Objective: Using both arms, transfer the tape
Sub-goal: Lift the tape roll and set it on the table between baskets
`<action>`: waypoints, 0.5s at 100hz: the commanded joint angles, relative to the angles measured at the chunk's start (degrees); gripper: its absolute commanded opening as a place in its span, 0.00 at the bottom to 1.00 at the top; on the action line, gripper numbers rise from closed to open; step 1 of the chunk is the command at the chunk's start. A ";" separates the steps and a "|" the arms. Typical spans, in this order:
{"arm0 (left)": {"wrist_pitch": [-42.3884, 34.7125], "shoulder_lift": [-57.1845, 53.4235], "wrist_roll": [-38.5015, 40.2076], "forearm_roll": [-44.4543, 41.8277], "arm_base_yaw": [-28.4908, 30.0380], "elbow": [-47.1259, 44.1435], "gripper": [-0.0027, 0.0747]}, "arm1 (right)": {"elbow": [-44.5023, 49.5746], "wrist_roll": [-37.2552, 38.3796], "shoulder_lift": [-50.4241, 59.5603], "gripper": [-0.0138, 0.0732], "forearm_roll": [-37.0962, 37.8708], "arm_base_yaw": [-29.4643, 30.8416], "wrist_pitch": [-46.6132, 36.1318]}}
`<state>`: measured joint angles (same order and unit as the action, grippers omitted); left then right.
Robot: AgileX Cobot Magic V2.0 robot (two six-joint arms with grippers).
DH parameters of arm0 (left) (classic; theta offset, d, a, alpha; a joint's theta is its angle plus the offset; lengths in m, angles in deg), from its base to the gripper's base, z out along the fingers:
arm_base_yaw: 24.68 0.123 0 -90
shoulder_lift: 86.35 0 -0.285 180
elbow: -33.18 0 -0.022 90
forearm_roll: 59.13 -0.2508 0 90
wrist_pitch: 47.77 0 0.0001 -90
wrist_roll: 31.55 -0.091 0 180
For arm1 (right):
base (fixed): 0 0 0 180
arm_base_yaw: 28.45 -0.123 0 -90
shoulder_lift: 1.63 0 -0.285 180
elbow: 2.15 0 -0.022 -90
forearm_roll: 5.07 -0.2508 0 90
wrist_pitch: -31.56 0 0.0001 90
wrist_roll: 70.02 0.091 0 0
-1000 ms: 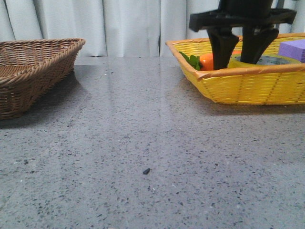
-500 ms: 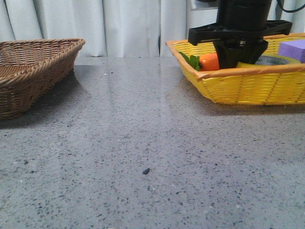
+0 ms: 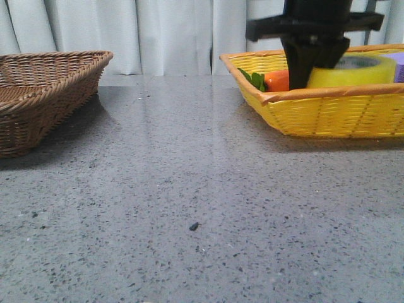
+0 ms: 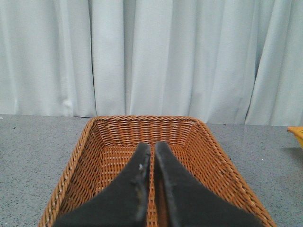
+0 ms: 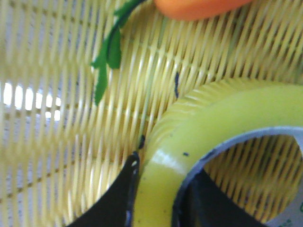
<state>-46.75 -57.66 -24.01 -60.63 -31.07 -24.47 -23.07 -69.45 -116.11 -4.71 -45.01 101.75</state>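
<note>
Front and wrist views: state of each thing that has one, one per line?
tape: gripped on its wall, its lower part still below the basket rim
right gripper: shut on the tape, one finger outside, one inside the core
left gripper: shut, holding nothing, over the brown basket
brown basket: upright, nothing seen in it
yellow basket: upright, holds carrot, tape and purple block
carrot: lying in the yellow basket
purple block: in the basket, mostly hidden behind the tape

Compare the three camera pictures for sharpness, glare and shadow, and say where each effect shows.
Front view: sharp, with pale glare streaks on the grey table and a dark shadow beside the brown basket. Left wrist view: evenly lit and crisp, the left claw slightly soft. Right wrist view: blurred throughout at close range, the tape and yellow basket weave smeared, with light shining through gaps.
</note>
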 commanded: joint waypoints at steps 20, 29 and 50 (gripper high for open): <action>-4.80 0.86 0.28 0.67 -0.03 2.02 0.01 | -16.68 -0.57 3.48 0.10 -1.55 -2.54 5.00; -4.80 0.86 0.28 0.80 -0.03 2.02 0.01 | -20.60 -0.57 3.48 0.10 -3.24 -6.12 5.00; -4.80 0.86 0.28 0.88 -0.03 2.02 0.01 | -23.03 -0.57 2.75 0.10 -3.33 -17.68 4.89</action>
<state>-46.85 -57.66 -24.01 -60.26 -31.07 -24.47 -43.97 -69.45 -116.11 -7.77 -58.72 103.52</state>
